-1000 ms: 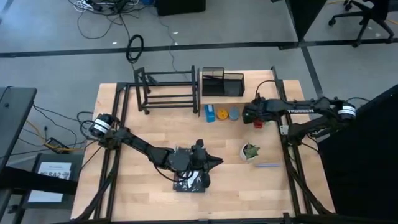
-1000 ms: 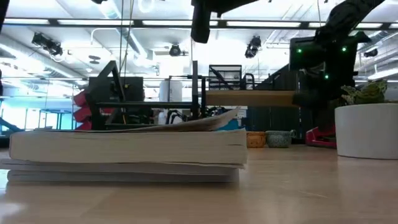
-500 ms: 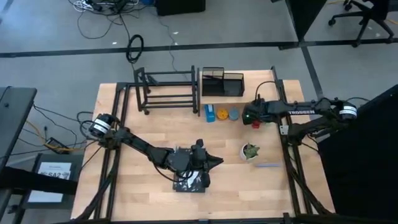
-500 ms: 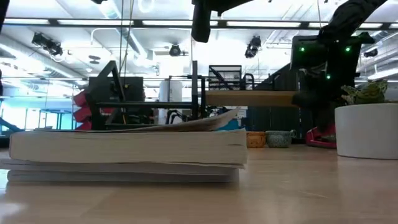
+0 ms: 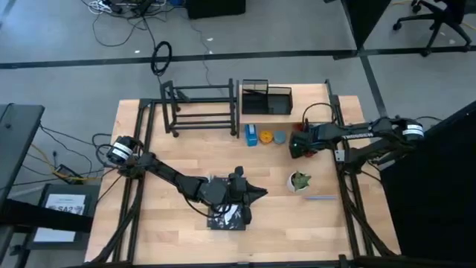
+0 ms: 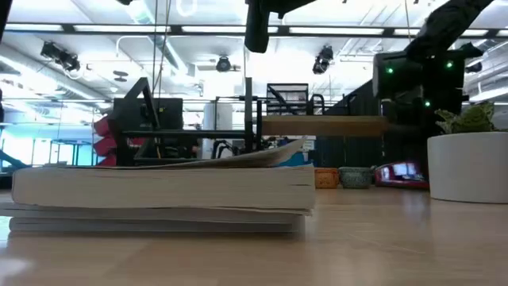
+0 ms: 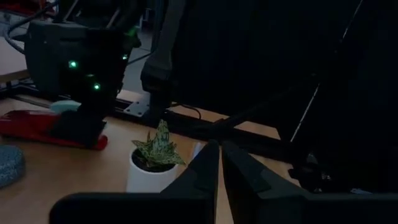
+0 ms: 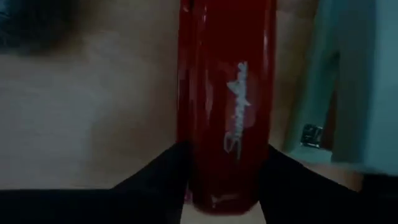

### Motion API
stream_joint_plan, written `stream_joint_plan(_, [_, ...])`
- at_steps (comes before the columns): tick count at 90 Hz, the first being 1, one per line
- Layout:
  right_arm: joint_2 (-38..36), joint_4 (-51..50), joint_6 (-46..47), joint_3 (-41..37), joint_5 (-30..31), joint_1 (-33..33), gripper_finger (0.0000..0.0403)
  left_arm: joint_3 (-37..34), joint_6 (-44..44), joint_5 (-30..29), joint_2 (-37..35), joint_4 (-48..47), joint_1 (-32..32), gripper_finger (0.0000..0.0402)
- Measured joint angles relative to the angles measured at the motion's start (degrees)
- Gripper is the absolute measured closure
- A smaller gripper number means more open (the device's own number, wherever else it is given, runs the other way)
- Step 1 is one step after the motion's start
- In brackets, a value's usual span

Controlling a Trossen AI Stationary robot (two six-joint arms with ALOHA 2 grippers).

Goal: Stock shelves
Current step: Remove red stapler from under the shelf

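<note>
1. Left end effector [image 5: 249, 192]: it hangs over the book [image 5: 228, 216] near the front of the counter [image 5: 149, 238]. Its fingers [image 7: 205, 171] are nearly closed, with only a thin gap, and they hold nothing. The book lies just below and slightly in front of it. This arm appears to be waiting.

2. Black rack [image 5: 201, 109]: it stands at the back of the counter, well apart from the left end effector and farther out. Its tiers appear empty. In the low view, the wooden shelf [image 6: 321, 125] shows behind the book, a black mesh box standing on its top.

3. Small items: a blue box [image 5: 251, 135], an orange piece [image 5: 265, 136] and a grey disc [image 5: 279, 137] sit in a row in front of the mesh box [image 5: 265, 100], just beside the right end effector on its left.

4. Right end effector [image 5: 301, 147]: it is low over the counter, its fingers [image 8: 158, 174] set on either side of a red stapler [image 8: 227, 106] and touching it. Judged state: closed on the stapler, which still seems close to the counter.

5. Step in hand, by judgement: picking up the stapler for stocking. The next move calls for a clean lift, then a carry leftward and back to a shelf, clear of the row of small items.

6. Potted plant [image 5: 299, 181]: stands near the right end effector, toward the counter front, not yet shelved.
</note>
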Motion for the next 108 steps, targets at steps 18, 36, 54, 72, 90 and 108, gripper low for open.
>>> stream_joint_plan(18, [0.0, 3.2, -2.7, 0.1, -0.9, 0.0, 0.0193, 0.0, 0.0, 0.0, 0.0, 0.0, 0.0, 0.04])
stream_joint_plan(36, [-0.1, 3.3, -0.8, -0.5, 2.3, 0.0, 0.0212, 0.0, 0.0, 0.0, 0.0, -0.1, 0.0, 0.04])
stream_joint_plan(54, [-0.2, 0.9, -1.6, -0.4, 2.9, 0.0, 0.0307, 0.0, 0.0, 0.0, 0.0, -0.1, 0.0, 0.04])
stream_joint_plan(72, [-0.1, -10.1, -2.2, 4.6, -2.3, 2.6, 0.0307, 0.0, 0.0, 0.0, 0.0, -0.1, -0.1, 0.04])
stream_joint_plan(90, [-0.4, -21.8, -4.5, 13.4, -10.1, 10.2, 0.0307, 0.0, 0.0, 0.0, 0.0, -0.1, -0.1, 0.04])
stream_joint_plan(108, [-0.8, -36.0, -4.8, 21.9, -12.6, 18.5, 0.0307, 0.0, 3.1, 0.0, 0.0, 2.7, -0.6, 0.04])
